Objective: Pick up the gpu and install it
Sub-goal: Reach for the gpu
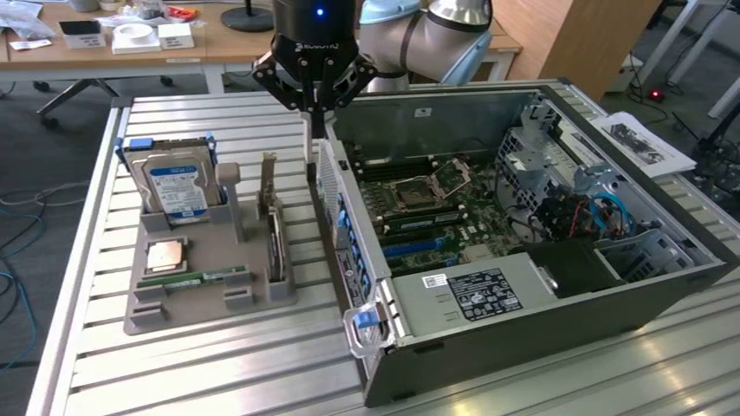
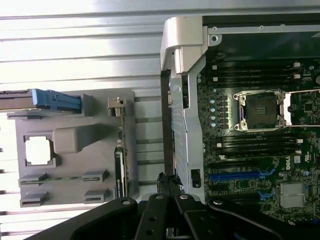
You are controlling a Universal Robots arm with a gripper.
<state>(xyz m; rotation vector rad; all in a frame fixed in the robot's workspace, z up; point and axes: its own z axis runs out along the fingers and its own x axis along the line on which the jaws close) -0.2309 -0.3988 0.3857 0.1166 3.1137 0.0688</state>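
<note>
The gpu (image 1: 275,244) stands on edge in a slot at the exterior view's right side of the grey holder tray (image 1: 208,305), its metal bracket end pointing up. In the wrist view the gpu (image 2: 119,172) is a thin dark strip along the holder's edge. My gripper (image 1: 310,154) hangs shut with nothing in it, above the gap between the holder and the rear wall of the open computer case (image 1: 521,312). It is a little behind the card and to its right in the exterior view. Its closed fingertips (image 2: 167,182) sit by the case wall.
The holder also carries a hard drive with a blue label (image 1: 173,186), a CPU (image 1: 165,254) and a RAM stick (image 1: 197,279). Inside the case lies the motherboard (image 1: 428,208) with blue slots (image 2: 235,176). A slatted metal table (image 1: 208,373) is underneath.
</note>
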